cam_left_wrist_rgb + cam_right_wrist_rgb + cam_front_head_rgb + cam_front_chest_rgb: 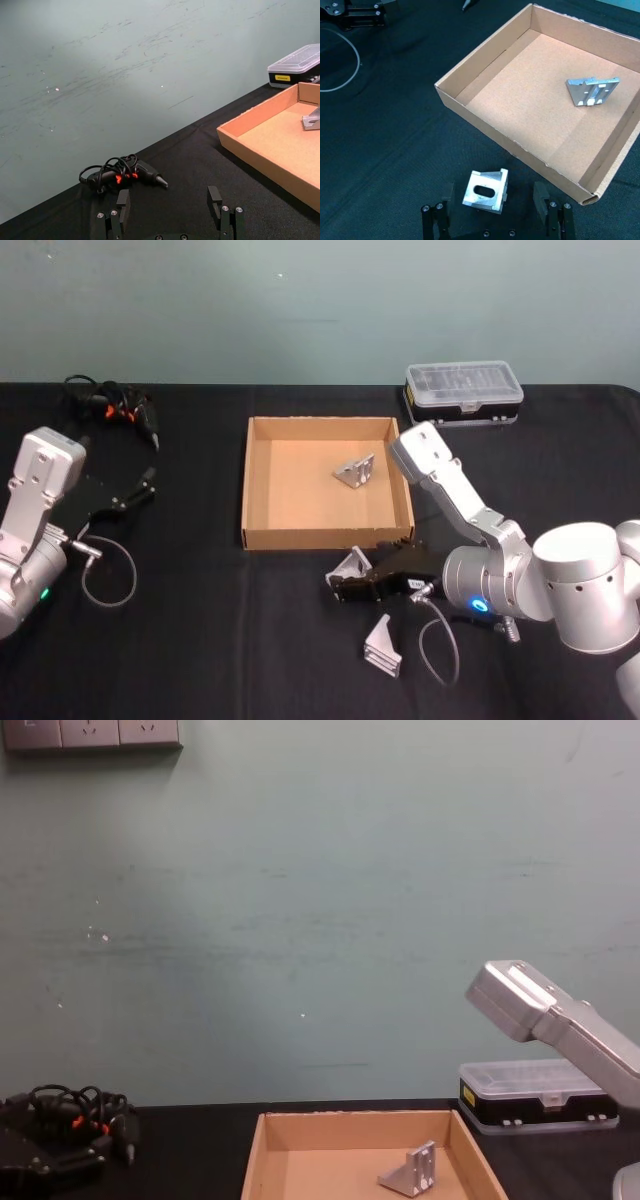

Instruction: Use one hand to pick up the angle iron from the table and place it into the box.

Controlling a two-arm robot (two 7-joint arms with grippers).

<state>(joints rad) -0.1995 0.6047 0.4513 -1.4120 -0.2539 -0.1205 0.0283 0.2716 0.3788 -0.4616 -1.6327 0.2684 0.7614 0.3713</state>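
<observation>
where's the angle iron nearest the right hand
Head view, right side: the angle iron sits on the table by the near wall of the box, between the open fingers of the right hand.

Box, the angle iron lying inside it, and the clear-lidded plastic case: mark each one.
box point(290, 490), head view, bare floor near left wall.
angle iron point(592, 91), right wrist view, holed face.
plastic case point(463, 380), head view, clear lid.

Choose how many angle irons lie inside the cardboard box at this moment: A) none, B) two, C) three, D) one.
D: a single angle iron lies on the floor of the box; a second angle iron sits outside it between the open fingers of the right gripper, and a third angle iron lies on the table. The left gripper is idle at the left.
</observation>
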